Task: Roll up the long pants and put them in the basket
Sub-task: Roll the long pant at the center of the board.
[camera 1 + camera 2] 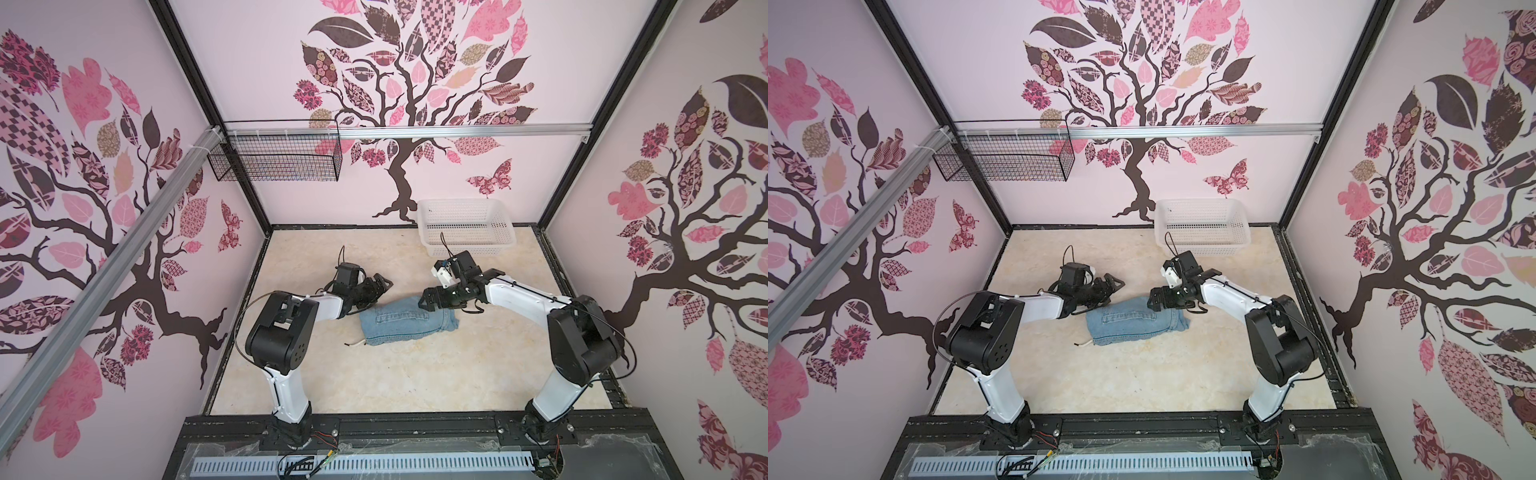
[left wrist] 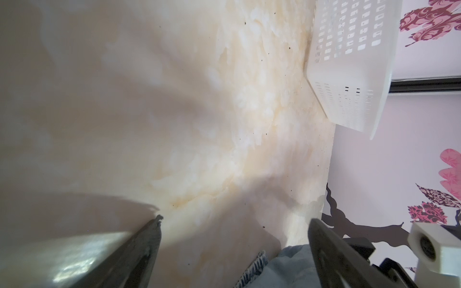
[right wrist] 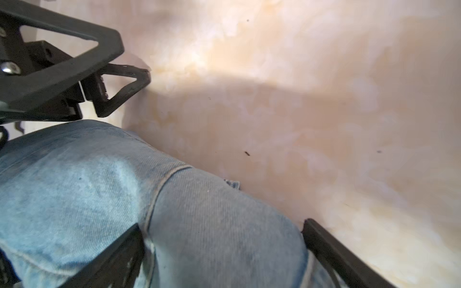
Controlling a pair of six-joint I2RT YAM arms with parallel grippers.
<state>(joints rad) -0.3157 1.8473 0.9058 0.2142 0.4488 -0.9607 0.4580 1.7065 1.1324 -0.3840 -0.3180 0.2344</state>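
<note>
The long pants [image 1: 409, 324] lie rolled into a bundle about mid-worktop [image 1: 374, 386]. The right hand [image 1: 428, 301] rests over the bundle's far edge, spread wide and released. The left hand [image 1: 384, 286] gapes empty just beside its far left corner.

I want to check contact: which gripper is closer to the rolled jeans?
Right. The right gripper sits over the jeans, open fingers straddling the roll; the left gripper hangs open beside its far edge.

Pink tree-print walls [image 1: 257, 62], beige marbled floor [image 1: 395, 374]
</note>
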